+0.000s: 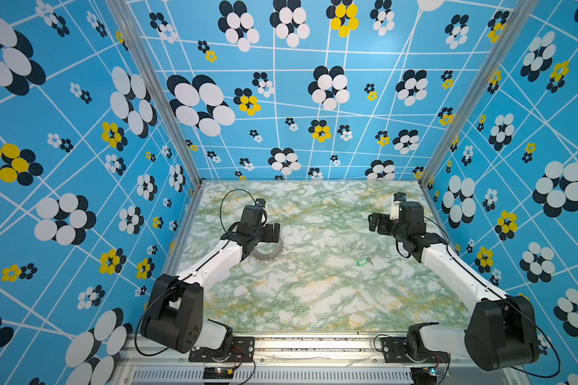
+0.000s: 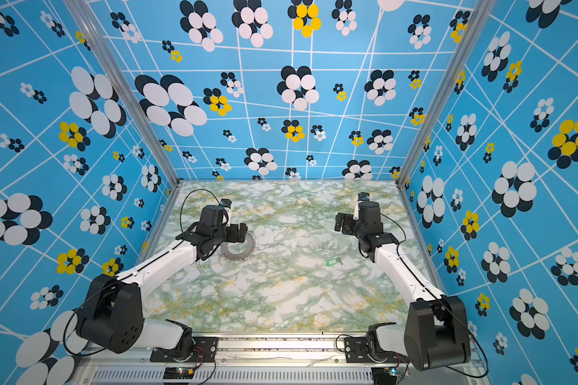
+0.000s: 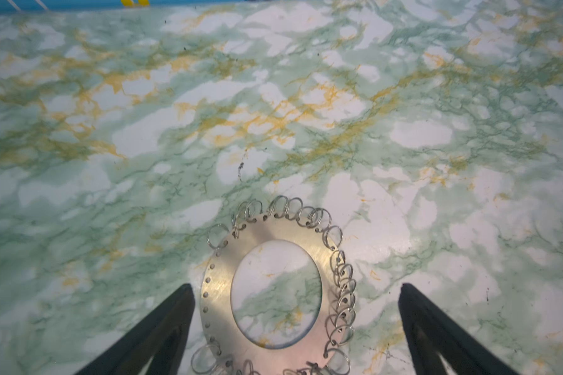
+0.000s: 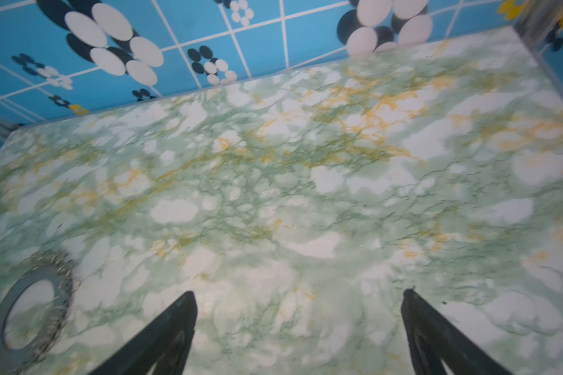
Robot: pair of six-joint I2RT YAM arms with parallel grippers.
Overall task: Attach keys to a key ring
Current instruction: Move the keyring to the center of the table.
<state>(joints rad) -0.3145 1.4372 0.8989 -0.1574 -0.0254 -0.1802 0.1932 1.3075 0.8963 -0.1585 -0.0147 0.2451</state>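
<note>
Begin at the key ring (image 1: 263,257) (image 2: 229,256): lying flat on the green-and-yellow marbled table (image 1: 297,300), with small wire loops fringing much of its outer edge (one stretch shows only bare holes in the left wrist view). Through its wide centre hole, nothing but table pattern.

Well apart from the key ring, toward the right arm's side and slightly nearer the arm bases, find the green key tag (image 1: 361,262) (image 2: 331,262). Also lying flat, a tiny silvery piece at one end, touching nothing else.

Right above the key ring's far part, see the left gripper (image 1: 270,233) (image 3: 296,285), spread wide and gripping nothing. In its wrist view the key ring (image 3: 218,292) sits between the dark fingers (image 3: 176,311), just beside one and well clear of its mate; cannot tell whether touching.

Farther from the key ring than the tag, and further back, see the right gripper (image 1: 374,221) (image 4: 298,293), above bare table, likewise wide and empty. At the edge of its wrist view, only a blurred key ring (image 4: 20,274).

Around three sides, blue flowered walls (image 1: 64,133).
</note>
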